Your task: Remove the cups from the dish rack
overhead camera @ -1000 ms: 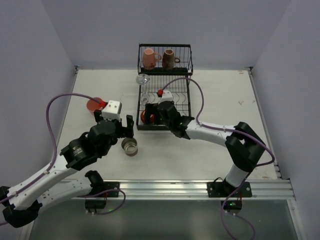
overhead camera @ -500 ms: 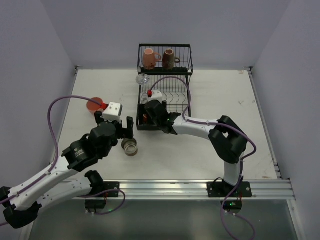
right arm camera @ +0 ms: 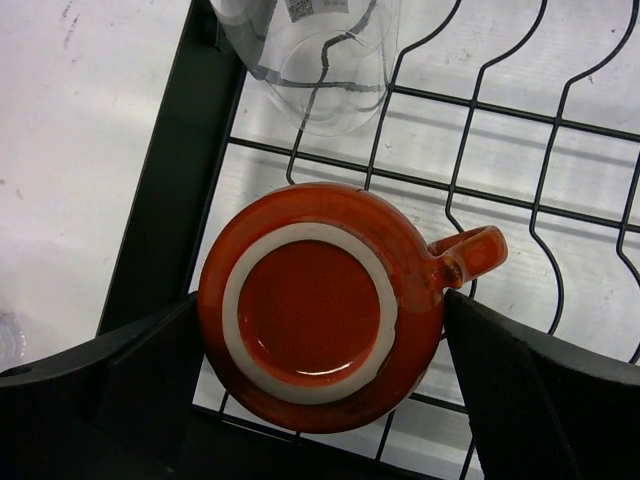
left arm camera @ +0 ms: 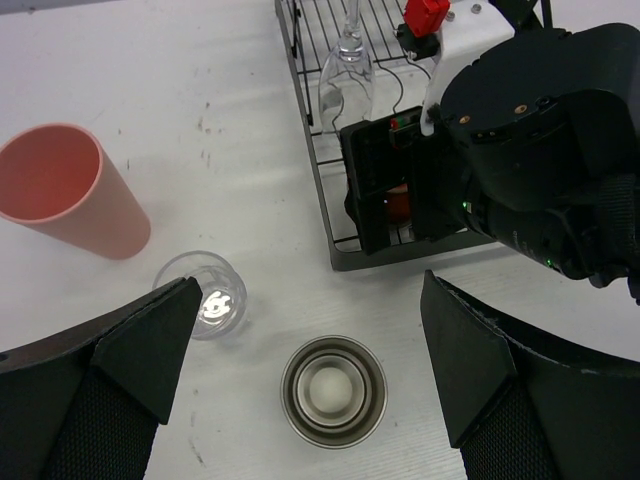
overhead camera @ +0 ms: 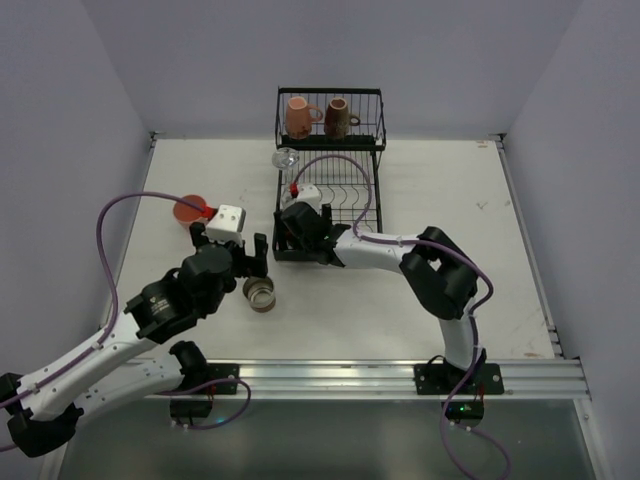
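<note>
Right gripper [right arm camera: 320,375]: shifted left along dish rack [right arm camera: 165,200]; fingers spread wide, empty.
Orange-red cup [right arm camera: 318,305]: we centre it, descend, then close.

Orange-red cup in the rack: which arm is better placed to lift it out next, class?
Right. The right claw, open, straddles the upturned orange-red cup in the dish rack; the left claw hovers open over the table, outside it.
</note>
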